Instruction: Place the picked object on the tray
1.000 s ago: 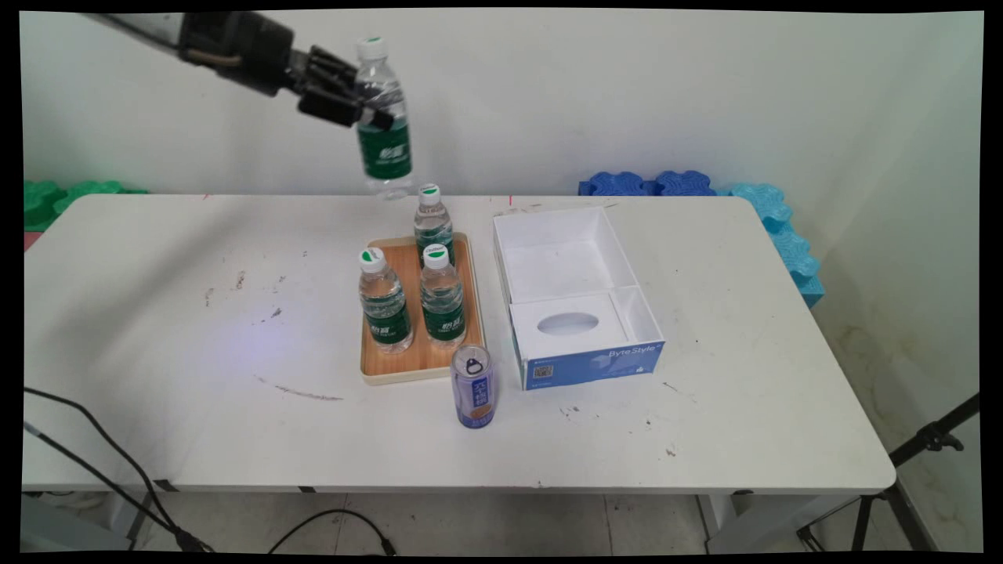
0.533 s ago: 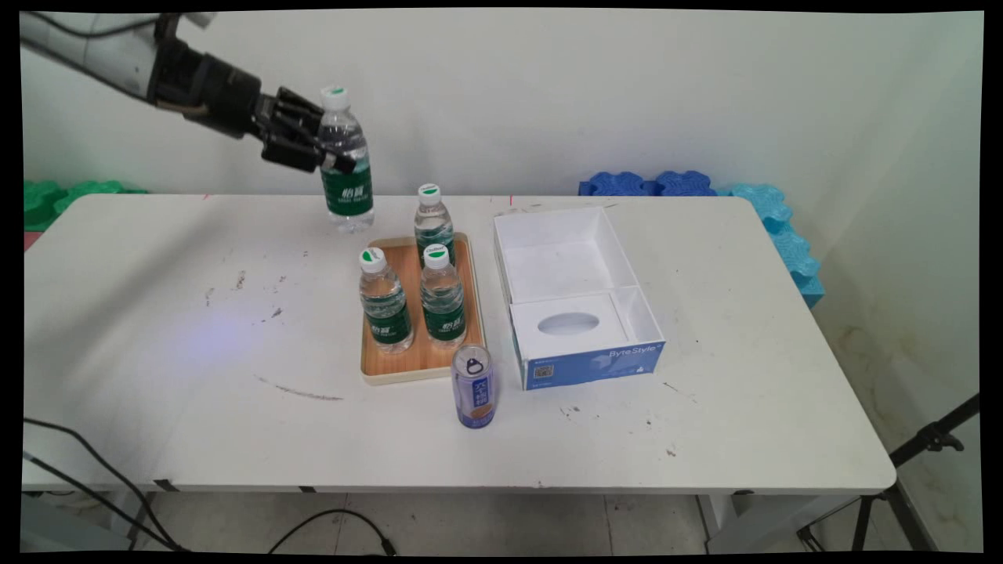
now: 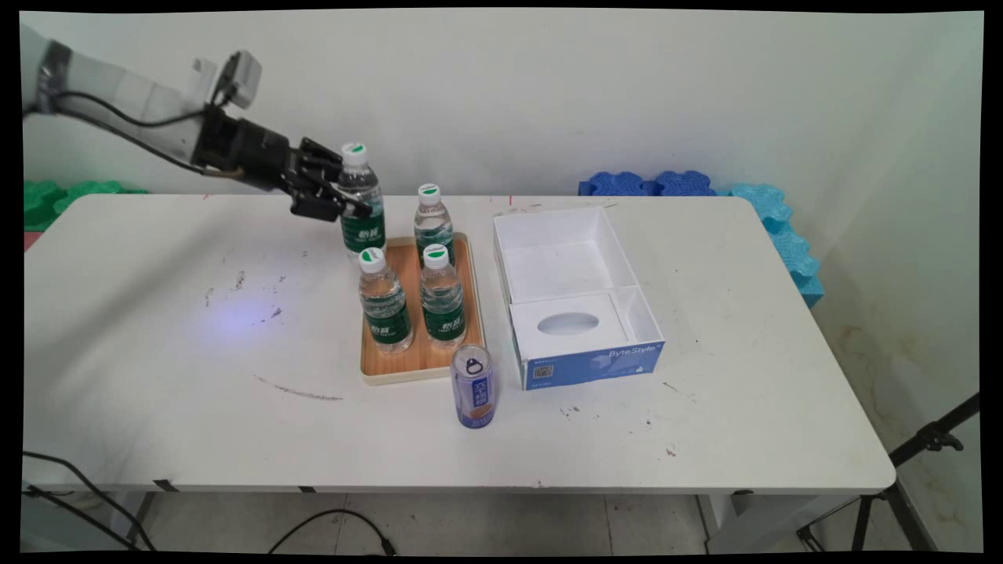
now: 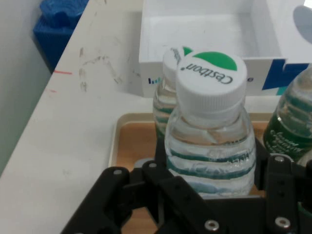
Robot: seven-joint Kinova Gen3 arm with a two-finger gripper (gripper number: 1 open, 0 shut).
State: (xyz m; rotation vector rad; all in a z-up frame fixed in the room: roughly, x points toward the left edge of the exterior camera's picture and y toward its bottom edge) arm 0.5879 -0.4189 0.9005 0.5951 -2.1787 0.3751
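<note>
While the jaws (image 3: 345,205) stay clenched on the water bottle (image 3: 361,205), left of centre in the upper frame above the far left corner of the wooden tray (image 3: 415,356), the risk is crowding: three bottles (image 3: 441,298) stand close on that tray, and a low or tilted bottle could clip a cap and topple one toward the can (image 3: 473,388) or the open box (image 3: 576,298) on the surface (image 3: 196,376)

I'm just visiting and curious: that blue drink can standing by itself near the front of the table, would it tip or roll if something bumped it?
The blue can is tall and narrow and stands upright, so a bump up high would probably topple it. Once on its round side it would likely roll across the smooth table. Its tab looks unopened, so it may be full and fairly heavy.
</note>
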